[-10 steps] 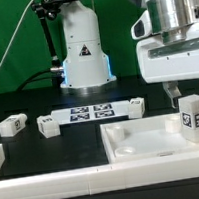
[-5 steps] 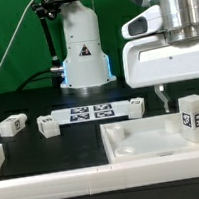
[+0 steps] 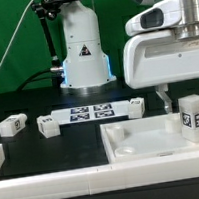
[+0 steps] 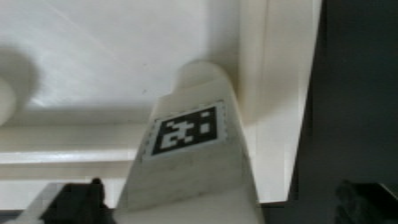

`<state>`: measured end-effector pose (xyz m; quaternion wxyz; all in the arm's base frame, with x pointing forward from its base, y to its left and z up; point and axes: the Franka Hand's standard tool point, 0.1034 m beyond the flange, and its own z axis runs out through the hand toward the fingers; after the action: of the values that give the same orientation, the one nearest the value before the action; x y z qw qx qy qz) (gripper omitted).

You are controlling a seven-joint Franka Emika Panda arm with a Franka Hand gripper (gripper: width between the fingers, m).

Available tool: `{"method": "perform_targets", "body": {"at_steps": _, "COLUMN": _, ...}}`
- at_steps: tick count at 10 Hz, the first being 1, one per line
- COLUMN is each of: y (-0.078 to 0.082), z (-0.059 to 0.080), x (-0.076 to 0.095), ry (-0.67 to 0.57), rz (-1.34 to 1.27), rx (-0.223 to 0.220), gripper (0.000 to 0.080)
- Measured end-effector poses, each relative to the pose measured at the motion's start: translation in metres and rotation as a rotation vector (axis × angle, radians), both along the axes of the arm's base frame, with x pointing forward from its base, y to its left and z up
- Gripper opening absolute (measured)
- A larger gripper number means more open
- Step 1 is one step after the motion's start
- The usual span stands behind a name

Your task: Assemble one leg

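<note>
- State: gripper (image 4: 222, 203) wide open, straddling the upright leg (image 3: 195, 114) without touching it. The leg stands on the white panel (image 3: 143, 142) near the counter's front edge, exterior view's right.
- Risk: off-centre closing — one finger may land first and tip the leg.

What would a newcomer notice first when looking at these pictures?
The gripper hangs open over the leg, a small white block with a black-and-white tag, standing upright on the white panel at the exterior view's right. Behind, the robot base rises in the middle, with the marker board lying before it.
</note>
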<state>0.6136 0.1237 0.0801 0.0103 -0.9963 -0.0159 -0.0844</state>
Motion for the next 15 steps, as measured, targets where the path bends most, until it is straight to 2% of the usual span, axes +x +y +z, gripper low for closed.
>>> {"method": "perform_targets", "body": {"at_steps": 2, "y": 0.0, "z": 0.0, "x": 0.0001, "ry": -0.002, "rz": 0.028, "rx": -0.004, "gripper": 0.0649}}
{"method": "perform_targets", "body": {"at_steps": 3, "y": -0.0001, "z": 0.0, "x": 0.0001, "ry": -0.002, "rz": 0.028, "rx": -0.004, "gripper": 0.0544}}
{"method": "perform_targets", "body": {"at_steps": 4, "y": -0.0001, "z": 0.0, "x": 0.0001, "ry": -0.002, "rz": 0.028, "rx": -0.004, "gripper": 0.0408}}
{"method": "perform_targets", "body": {"at_steps": 5, "y": -0.0004, "z": 0.0, "x": 0.0002, "ry": -0.003, "rz": 0.027, "rx": -0.005, "gripper": 0.0408}}
{"method": "perform_targets", "body": {"at_steps": 6, "y": -0.001, "z": -0.0001, "x": 0.0002, "ry": -0.002, "rz": 0.024, "rx": -0.004, "gripper": 0.029}}
{"method": "perform_targets", "body": {"at_steps": 8, "y": -0.0012, "z": 0.0, "x": 0.0001, "ry": -0.001, "rz": -0.023, "rx": 0.004, "gripper": 0.029}}
{"method": "perform_targets", "body": {"at_steps": 15, "y": -0.0068, "z": -0.0022, "x": -0.0062, "ry": -0.012, "rz": -0.995, "rx": 0.181, "gripper": 0.0292}}
